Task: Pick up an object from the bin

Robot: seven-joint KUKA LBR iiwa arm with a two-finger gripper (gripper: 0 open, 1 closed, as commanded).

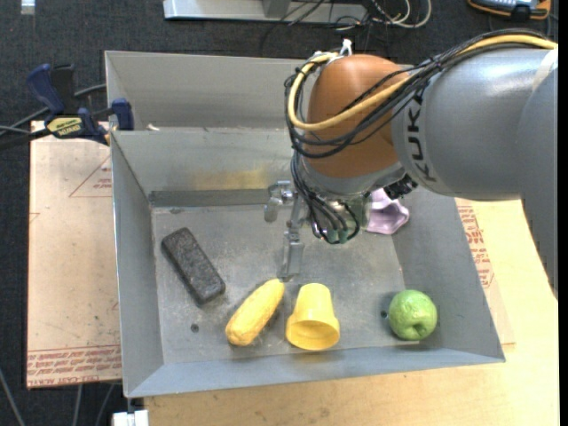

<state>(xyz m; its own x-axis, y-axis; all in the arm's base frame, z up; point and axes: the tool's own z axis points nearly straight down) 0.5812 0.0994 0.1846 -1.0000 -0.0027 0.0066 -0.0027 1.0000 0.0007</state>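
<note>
Yellow things lie nearest, along the front wall of the grey metal bin: a corn cob lying slantwise and, just beside it, a plastic cup on its side, mouth to the front; a green apple sits apart in the right corner; a dark grey block lies farther back on the left; my claw hangs just over the cob's upper end, and whether it is clenched or released I cannot tell; behind my wrist a pale lilac thing peeks out.
</note>
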